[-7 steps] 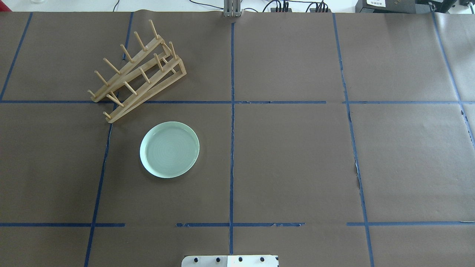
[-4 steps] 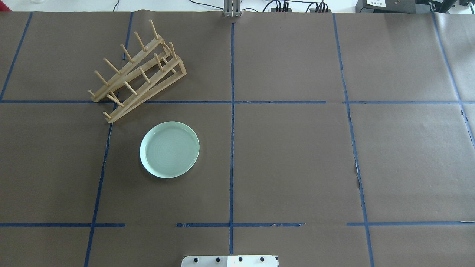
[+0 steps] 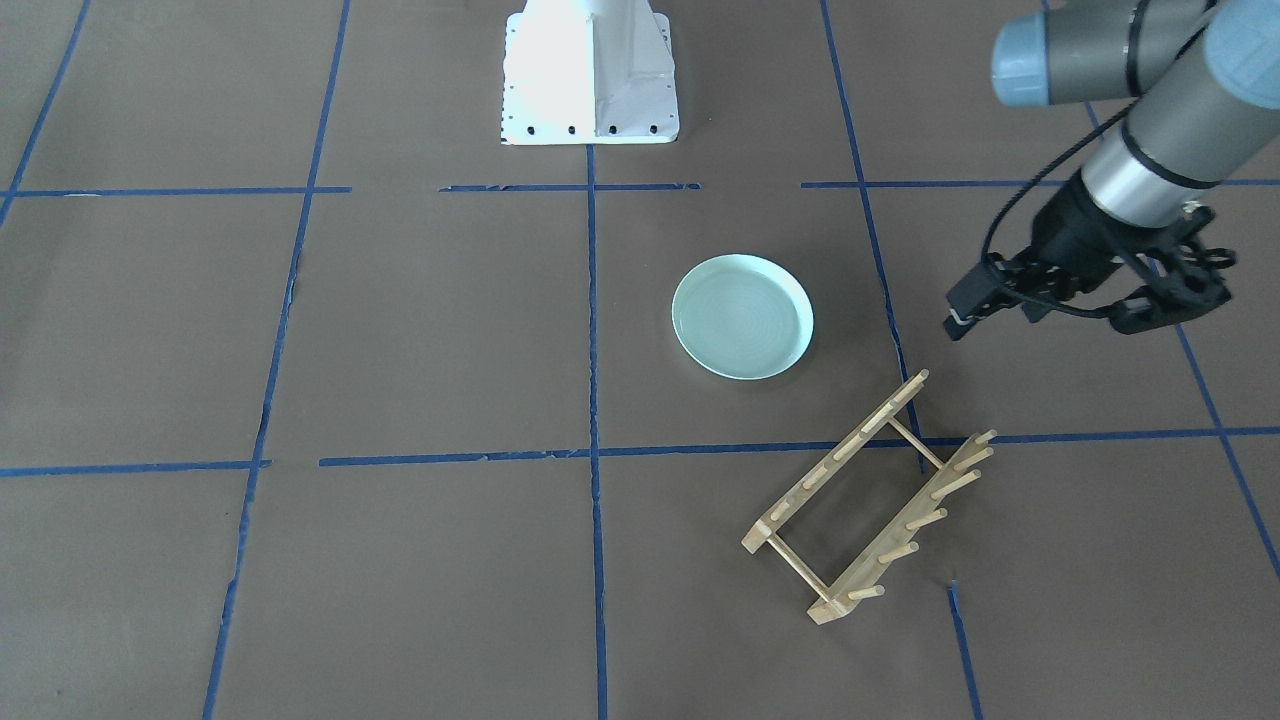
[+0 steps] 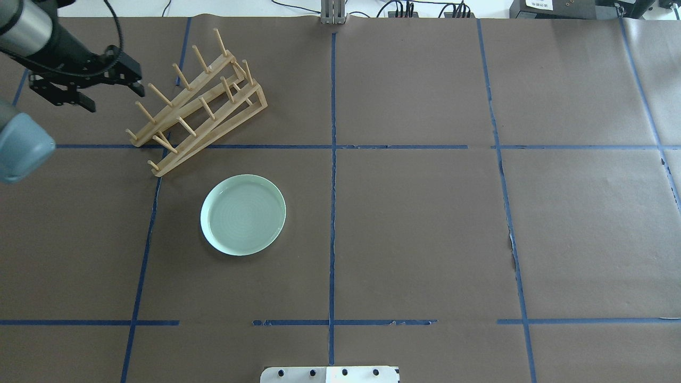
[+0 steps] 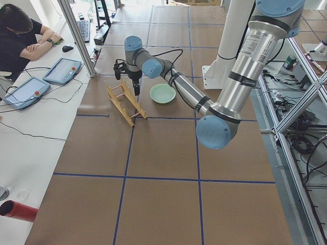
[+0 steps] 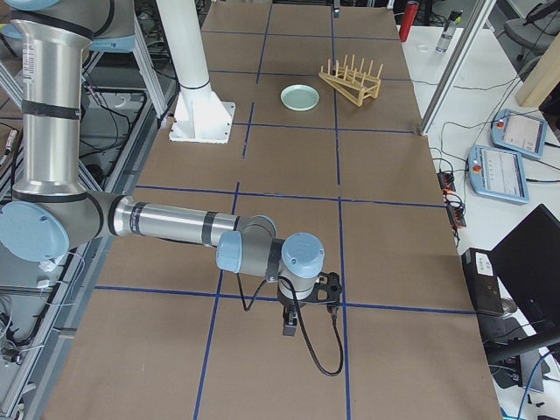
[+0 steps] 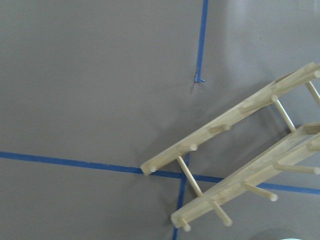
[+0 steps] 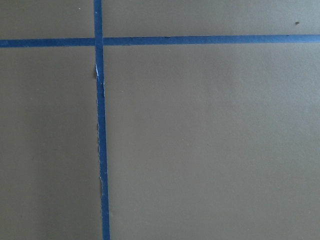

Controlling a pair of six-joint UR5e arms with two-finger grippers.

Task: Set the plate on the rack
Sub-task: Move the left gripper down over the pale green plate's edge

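Note:
The pale mint-green plate (image 4: pixel 243 215) lies flat on the brown table, also in the front view (image 3: pixel 742 316). The light wooden rack (image 4: pixel 213 119) stands just beyond it at a slant, pegs up and holding nothing (image 3: pixel 835 460); the left wrist view shows its near end (image 7: pixel 250 107). My left gripper (image 4: pixel 117 101) is open and empty, hovering beside the rack's outer end (image 3: pixel 1040 325). My right gripper (image 6: pixel 306 308) shows only in the right side view, far from both, well above bare table. It is open.
The robot's white base (image 3: pixel 590 80) stands at the table's near middle. Blue tape lines grid the brown paper. An operator (image 5: pixel 20 35) sits at a side desk with tablets beyond the rack's side of the table.
My left arm has come into the overhead view at the upper left, its open gripper now beside the rack. The plate and rack have not moved.

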